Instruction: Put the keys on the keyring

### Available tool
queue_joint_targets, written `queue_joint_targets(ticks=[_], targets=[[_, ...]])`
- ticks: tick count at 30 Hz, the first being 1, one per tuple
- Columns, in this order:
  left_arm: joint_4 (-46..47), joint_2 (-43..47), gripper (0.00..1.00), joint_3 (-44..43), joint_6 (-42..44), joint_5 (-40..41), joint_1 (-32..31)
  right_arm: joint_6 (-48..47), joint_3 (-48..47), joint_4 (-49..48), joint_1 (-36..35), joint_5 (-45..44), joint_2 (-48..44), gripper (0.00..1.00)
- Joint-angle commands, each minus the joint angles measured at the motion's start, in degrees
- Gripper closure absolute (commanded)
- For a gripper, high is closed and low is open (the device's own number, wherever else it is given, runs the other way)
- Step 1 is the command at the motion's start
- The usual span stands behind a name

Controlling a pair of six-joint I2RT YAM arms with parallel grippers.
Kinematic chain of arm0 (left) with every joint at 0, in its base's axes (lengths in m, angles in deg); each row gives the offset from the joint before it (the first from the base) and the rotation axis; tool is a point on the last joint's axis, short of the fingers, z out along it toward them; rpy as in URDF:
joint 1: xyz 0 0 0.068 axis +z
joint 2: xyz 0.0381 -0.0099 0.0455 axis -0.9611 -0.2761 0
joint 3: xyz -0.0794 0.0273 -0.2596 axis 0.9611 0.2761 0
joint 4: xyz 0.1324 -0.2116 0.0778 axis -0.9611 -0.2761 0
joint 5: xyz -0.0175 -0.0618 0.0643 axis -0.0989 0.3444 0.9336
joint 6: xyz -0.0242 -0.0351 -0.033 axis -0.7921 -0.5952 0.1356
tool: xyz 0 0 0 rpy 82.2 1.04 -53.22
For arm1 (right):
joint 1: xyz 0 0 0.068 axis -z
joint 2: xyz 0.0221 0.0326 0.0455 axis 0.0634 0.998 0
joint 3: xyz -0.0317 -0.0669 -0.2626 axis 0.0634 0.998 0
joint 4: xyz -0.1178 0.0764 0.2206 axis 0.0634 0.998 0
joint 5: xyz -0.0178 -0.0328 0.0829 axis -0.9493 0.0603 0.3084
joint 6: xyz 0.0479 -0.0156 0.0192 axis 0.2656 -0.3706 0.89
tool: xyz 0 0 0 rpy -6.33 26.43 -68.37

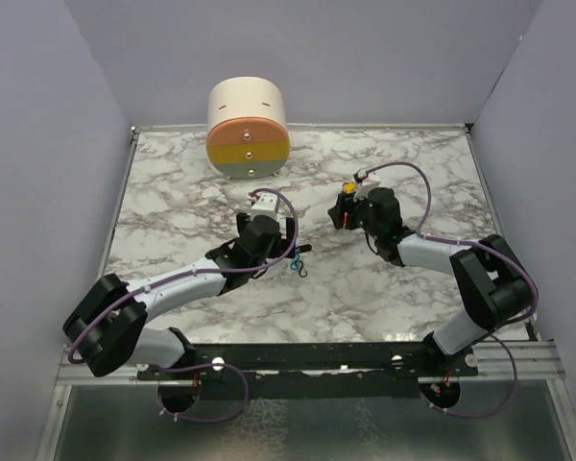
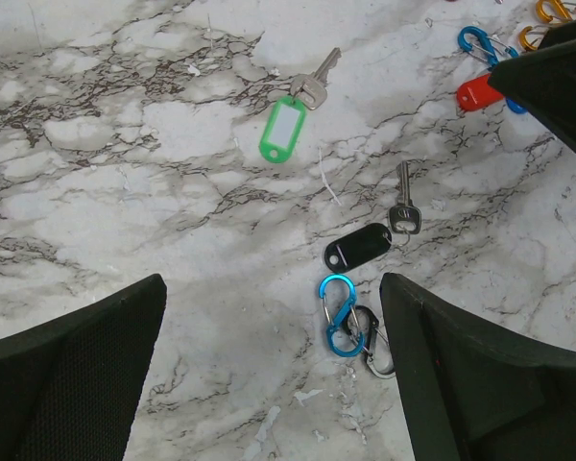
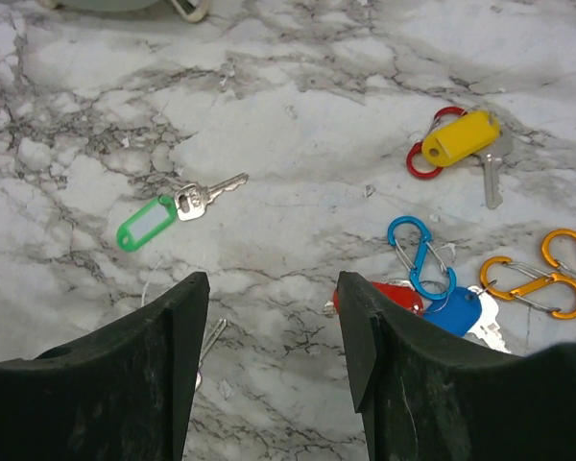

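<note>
Keys lie scattered on the marble table (image 1: 173, 206). In the left wrist view I see a green-tagged key (image 2: 286, 125), a black-tagged key (image 2: 360, 247), and a blue carabiner keyring (image 2: 341, 315) linked to a dark one (image 2: 376, 344). My left gripper (image 2: 274, 307) hangs open above them, and the blue carabiner lies just inside its right finger (image 2: 461, 375). My right gripper (image 3: 272, 317) is open over bare marble with nothing in it. Near it are a red-tagged key (image 3: 384, 296), a blue-tagged key (image 3: 456, 312), another blue carabiner (image 3: 418, 254) and a yellow-tagged key (image 3: 459, 139).
Two orange carabiners (image 3: 533, 283) lie at the right of the right wrist view. A round cream box with coloured drawers (image 1: 248, 130) stands at the back of the table. Grey walls close in the left, right and back sides.
</note>
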Motion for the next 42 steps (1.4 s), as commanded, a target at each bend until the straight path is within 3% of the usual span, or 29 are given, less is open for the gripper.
queue_joint_targets(ticks=[1,15,25,42], targets=[[1.76,-0.75,0.06,-0.34,-0.65,-0.37,0.21,-0.67,-1.35,3.55,0.01,6.04,-0.53,0.43],[2.81,-2.97,0.15,2.63,-2.84,-4.35,-0.32,-0.78,-2.55,5.38,-0.80,6.72,0.18,0.44],[2.45,-8.48,0.13,1.97,-4.66,2.70,-6.14,-0.67,-2.04,5.32,-0.81,6.54,-0.69,0.44],[3.86,-14.64,0.13,-0.83,-4.39,5.73,-7.20,-0.71,-1.48,4.79,-0.79,6.47,-1.23,0.44]])
